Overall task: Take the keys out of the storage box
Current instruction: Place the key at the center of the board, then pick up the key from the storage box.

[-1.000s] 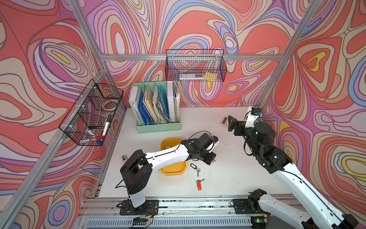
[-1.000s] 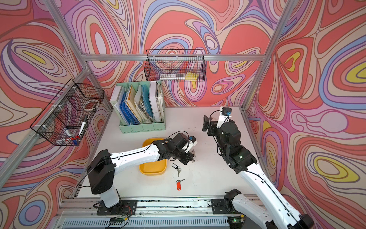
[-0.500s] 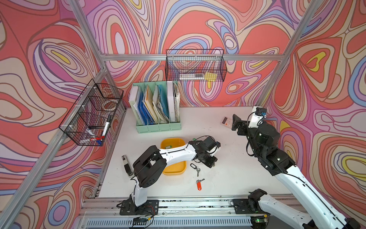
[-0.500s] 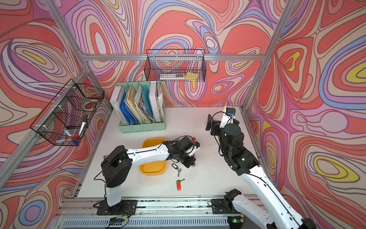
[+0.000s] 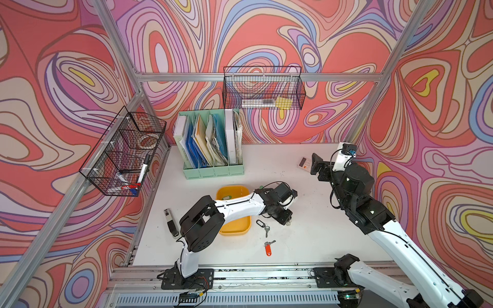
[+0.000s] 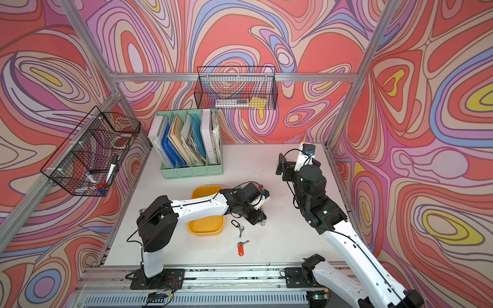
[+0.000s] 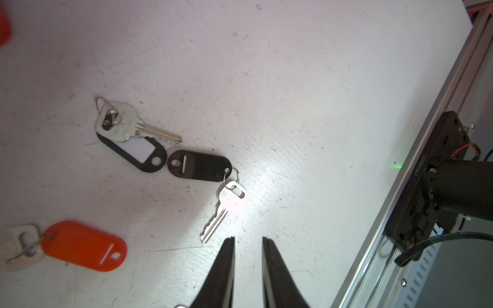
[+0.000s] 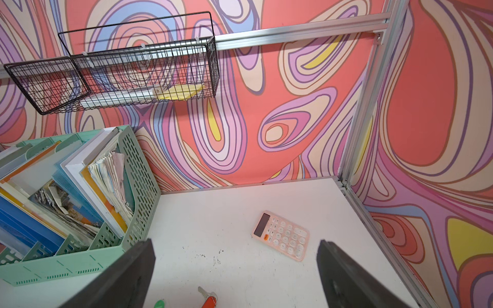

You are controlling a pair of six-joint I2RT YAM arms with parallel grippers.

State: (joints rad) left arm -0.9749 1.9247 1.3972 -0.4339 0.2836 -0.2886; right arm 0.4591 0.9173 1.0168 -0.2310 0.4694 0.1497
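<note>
1. On the left gripper [image 7: 248, 239], jaws a narrow gap apart, nothing between; open wider before lifting so no ring snags.
2. Just off the tips, black-tag keys [image 7: 198, 166] flat on the table [image 7: 306, 80], just beside another black set [image 7: 133, 152], red set [image 7: 82, 245] nearby; rise straight up, clear of all.
3. Then reach into the box [image 5: 234, 231] beside the arm; seemingly a green tag [image 5: 226, 197] inside.
4. Right gripper [image 8: 236, 244] wide, empty, far back; leave parked.
</note>
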